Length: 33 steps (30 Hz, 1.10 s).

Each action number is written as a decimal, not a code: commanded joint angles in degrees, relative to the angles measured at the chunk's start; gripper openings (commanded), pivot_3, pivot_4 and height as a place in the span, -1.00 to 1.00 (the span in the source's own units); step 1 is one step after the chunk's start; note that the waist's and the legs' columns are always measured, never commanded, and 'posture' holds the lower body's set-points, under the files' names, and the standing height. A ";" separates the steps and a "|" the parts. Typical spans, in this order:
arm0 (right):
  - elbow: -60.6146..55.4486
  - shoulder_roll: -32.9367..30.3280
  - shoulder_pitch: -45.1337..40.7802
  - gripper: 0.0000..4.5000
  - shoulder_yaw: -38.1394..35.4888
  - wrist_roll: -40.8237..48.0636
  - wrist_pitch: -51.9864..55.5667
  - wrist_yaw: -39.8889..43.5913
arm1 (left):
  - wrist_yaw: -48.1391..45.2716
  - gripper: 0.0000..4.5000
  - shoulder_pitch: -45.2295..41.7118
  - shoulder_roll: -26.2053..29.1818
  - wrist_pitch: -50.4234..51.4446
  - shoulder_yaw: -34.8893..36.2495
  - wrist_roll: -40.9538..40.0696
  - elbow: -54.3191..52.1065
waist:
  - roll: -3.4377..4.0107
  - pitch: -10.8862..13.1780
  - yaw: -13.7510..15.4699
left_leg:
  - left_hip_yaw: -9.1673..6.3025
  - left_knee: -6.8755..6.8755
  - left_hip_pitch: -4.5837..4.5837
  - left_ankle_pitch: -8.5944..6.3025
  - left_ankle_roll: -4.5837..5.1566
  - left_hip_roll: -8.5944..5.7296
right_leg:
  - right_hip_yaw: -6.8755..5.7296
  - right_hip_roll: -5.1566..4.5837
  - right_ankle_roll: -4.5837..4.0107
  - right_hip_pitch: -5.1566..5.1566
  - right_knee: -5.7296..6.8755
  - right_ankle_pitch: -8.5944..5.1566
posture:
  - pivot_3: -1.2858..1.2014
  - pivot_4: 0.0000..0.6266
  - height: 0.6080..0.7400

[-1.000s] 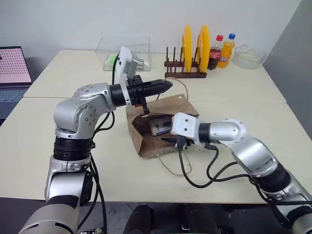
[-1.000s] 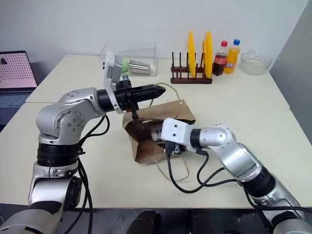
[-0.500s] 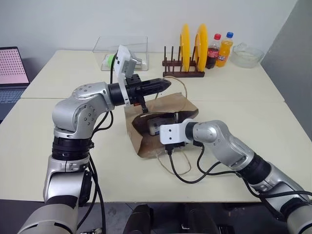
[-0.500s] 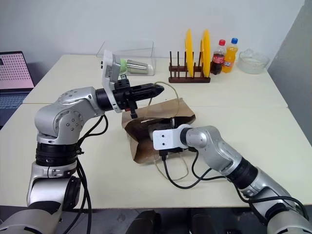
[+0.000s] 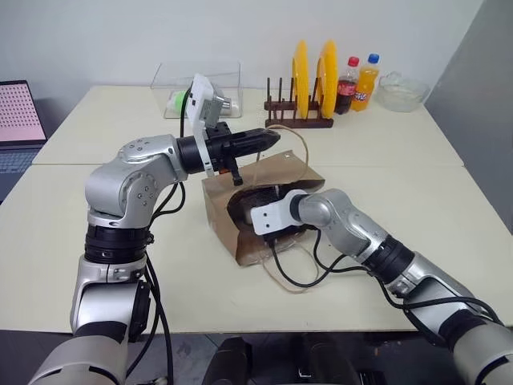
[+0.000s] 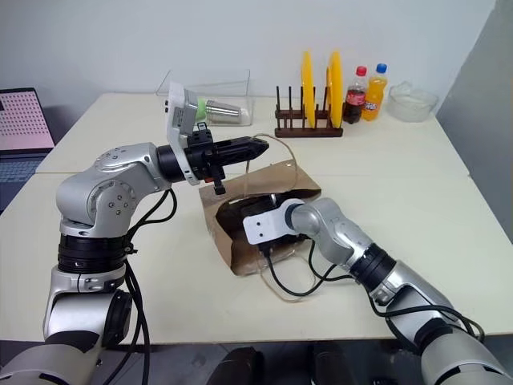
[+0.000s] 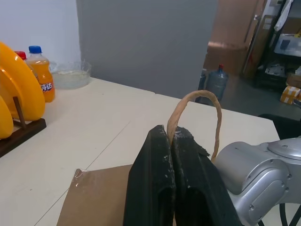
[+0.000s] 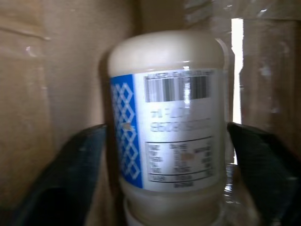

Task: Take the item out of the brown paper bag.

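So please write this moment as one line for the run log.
left end effector: shut on cord handle | right end effector: open, astride cream bottle inside brown paper bag | bottle: not yet gripped

The left gripper (image 7: 171,136) was held level, fingers pressed together (pointing rightward); the right gripper (image 8: 164,141) reached forward and down, fingers spread wide.

Cream-white bottle (image 8: 169,127) inside brown paper bag (image 8: 51,70), between spread jaws
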 commanded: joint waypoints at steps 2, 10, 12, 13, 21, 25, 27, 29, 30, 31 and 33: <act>-3.02 -1.05 1.05 0.34 -3.42 1.50 -0.97 2.16 | 0.00 -1.00 -0.60 1.43 -2.49 1.04 1.53 0.63 | 0.00 0.00 -0.02 | -0.04 0.00 0.01 0.00 0.00 0.00 | -0.03 0.01 -0.01 -0.01 0.06 -0.01 | 0.03 -0.52 1.00; -18.81 -4.25 3.96 0.34 -13.84 14.27 0.66 11.44 | 1.53 -1.00 -2.70 1.66 -7.68 0.36 6.84 6.86 | -0.01 0.02 -0.05 | -0.06 -0.03 -0.12 0.00 -0.02 0.00 | -0.04 0.00 -0.02 -0.12 0.03 -0.01 | 0.03 -0.52 1.00; -20.77 -5.39 4.85 0.34 -17.49 19.22 0.55 13.26 | 1.69 -1.00 -3.40 1.34 -8.69 0.23 7.82 8.46 | -0.01 0.02 -0.03 | -0.08 -0.05 -0.12 -0.01 -0.01 0.01 | -0.07 0.01 -0.02 -0.13 0.02 -0.01 | 0.03 -0.52 1.00; -21.34 -6.04 4.94 0.34 -19.00 21.49 0.09 14.27 | 1.57 -1.00 -3.63 1.19 -9.06 0.16 8.18 9.05 | -0.01 0.02 -0.04 | -0.09 -0.05 -0.13 -0.02 0.01 0.01 | -0.09 0.01 -0.02 -0.12 0.02 -0.01 | 0.03 -0.52 1.00; -27.89 -6.22 4.99 0.34 -29.99 40.10 9.39 18.14 | 1.46 -1.00 -4.44 0.58 -10.40 0.05 9.92 11.44 | -0.01 0.03 -0.03 | -0.10 -0.05 -0.13 -0.06 0.09 0.01 | -0.10 -0.01 -0.02 -0.10 0.00 -0.01 | 0.03 -0.52 1.00; -28.99 -4.83 2.77 0.34 -37.18 46.53 15.73 13.13 | 1.52 -1.00 -3.79 0.26 -10.47 0.09 10.35 11.33 | -0.01 0.03 0.01 | -0.09 -0.05 -0.13 -0.07 0.10 0.01 | -0.09 -0.01 -0.02 -0.10 0.00 -0.01 | 0.03 -0.52 1.00; -28.66 -4.92 1.08 0.34 -40.62 48.26 17.70 10.24 | 1.62 -1.00 -3.29 0.20 -10.20 0.15 10.28 10.85 | -0.01 0.03 0.04 | -0.09 -0.05 -0.13 -0.07 0.10 0.01 | -0.08 -0.02 -0.03 -0.10 0.01 -0.01 | 0.03 -0.52 1.00; -27.51 -6.79 -0.77 0.34 -43.83 49.11 19.28 8.29 | 1.65 -1.00 -2.83 0.23 -10.00 0.23 10.18 10.36 | 0.00 0.03 0.06 | -0.09 -0.05 -0.13 -0.07 0.10 0.01 | -0.08 -0.02 -0.03 -0.11 0.01 -0.01 | 0.03 -0.52 1.00; -26.73 -8.49 -1.18 0.34 -44.79 48.82 19.26 8.11 | 1.69 -1.00 -2.66 0.24 -9.87 0.25 10.13 10.09 | 0.00 0.04 0.10 | -0.09 -0.05 -0.14 -0.07 0.10 0.00 | -0.08 -0.02 -0.03 -0.11 0.01 -0.01 | 0.03 -0.52 1.00; -25.08 -11.20 -1.27 0.34 -45.57 47.52 18.03 8.42 | 1.68 -1.00 -2.52 0.27 -9.78 0.28 10.07 9.91 | 0.00 0.04 0.14 | -0.09 -0.06 -0.14 -0.07 0.10 0.00 | -0.08 -0.03 -0.03 -0.12 0.00 -0.01 | 0.03 -0.52 1.00; -20.50 -18.73 0.78 0.34 -43.94 41.71 11.83 10.73 | 1.63 -1.00 -2.40 0.38 -9.65 0.43 9.98 9.75 | 0.00 0.04 0.53 | -0.08 -0.07 -0.17 -0.08 0.11 0.00 | -0.09 -0.03 -0.03 -0.11 -0.07 -0.01 | 0.03 -0.52 1.00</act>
